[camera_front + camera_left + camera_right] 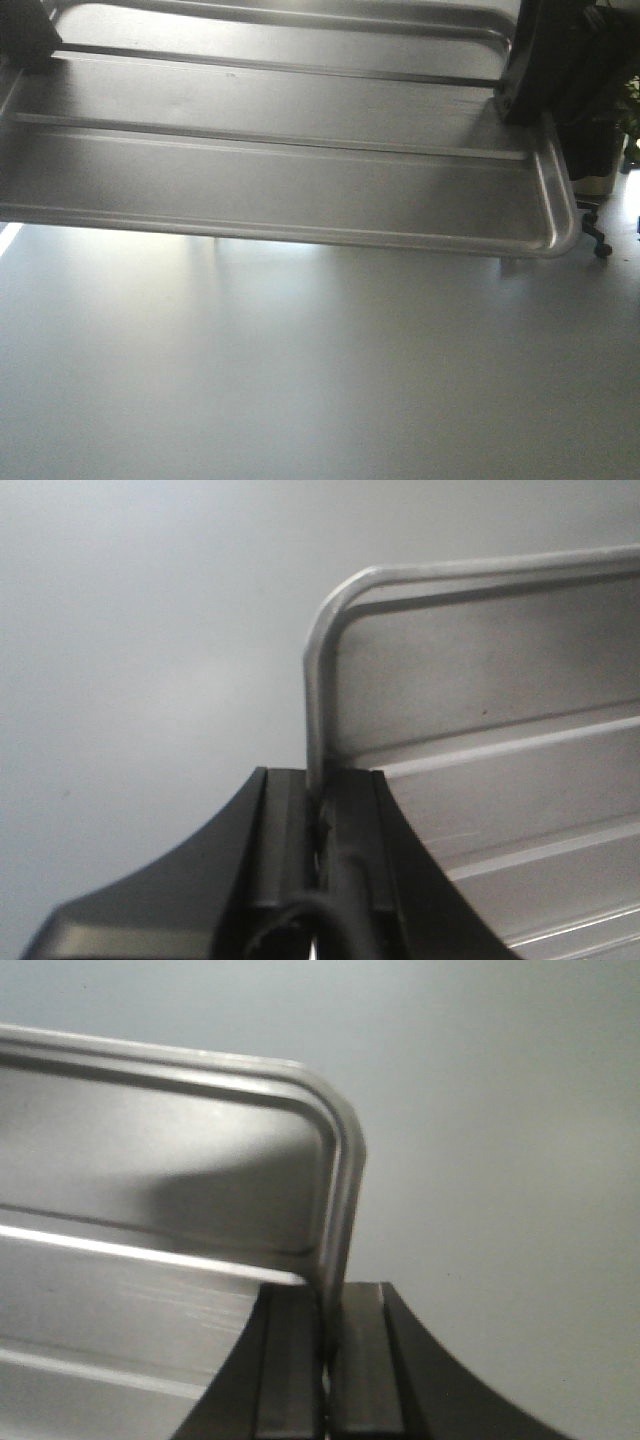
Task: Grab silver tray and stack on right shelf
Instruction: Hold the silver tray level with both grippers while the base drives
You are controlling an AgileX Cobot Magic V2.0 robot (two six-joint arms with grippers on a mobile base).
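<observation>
Shiny, rectangular, ridged metal silver tray (300,190) held aloft over the pale grey surface (300,400). The left hand (318,792) and right hand (328,1298) each pinch an opposite short rim. Probably stiff, light and slick, so rim grips suit.

Seemingly an office: a castered chair base (599,243) and potted plant (629,108).

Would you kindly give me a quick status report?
Left gripper shut on silver tray rim. Right gripper same, opposite end. Tray airborne; nothing blocking in view.
</observation>
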